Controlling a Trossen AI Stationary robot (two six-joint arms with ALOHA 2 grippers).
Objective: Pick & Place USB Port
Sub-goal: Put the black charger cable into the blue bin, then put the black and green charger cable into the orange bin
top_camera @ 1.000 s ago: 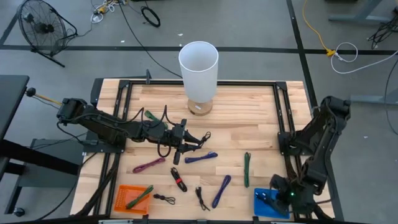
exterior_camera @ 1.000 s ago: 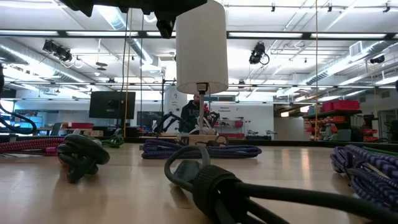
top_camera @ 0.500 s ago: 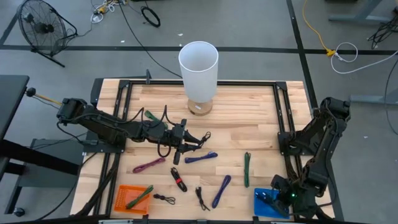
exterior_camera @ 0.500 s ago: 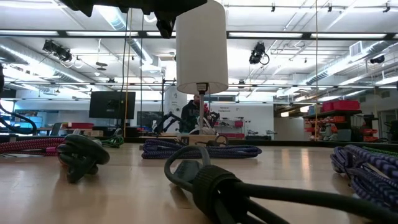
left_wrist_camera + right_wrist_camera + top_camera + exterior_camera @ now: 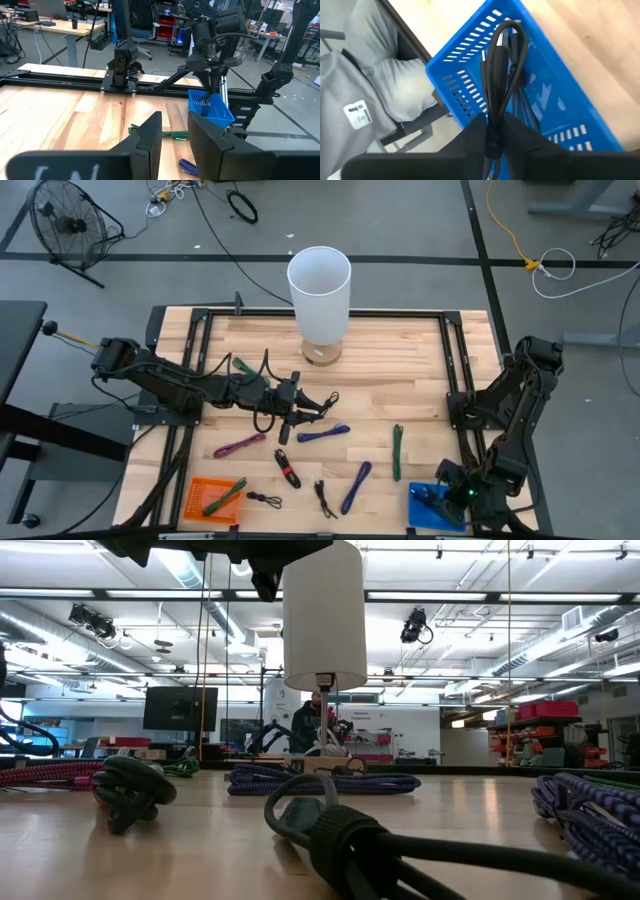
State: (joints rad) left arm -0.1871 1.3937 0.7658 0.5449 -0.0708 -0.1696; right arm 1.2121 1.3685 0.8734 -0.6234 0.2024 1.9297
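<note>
The right tool is gripping a coiled black cable and holding it over the blue basket at the table's near right corner, the drop apparently not yet made. The left tool is hanging over mid-table with its fingers a narrow gap apart and holding nothing. Sorting is looking partly done: a green cable is lying in the orange basket, while purple, green, magenta and black cables are still waiting on the wood.
</note>
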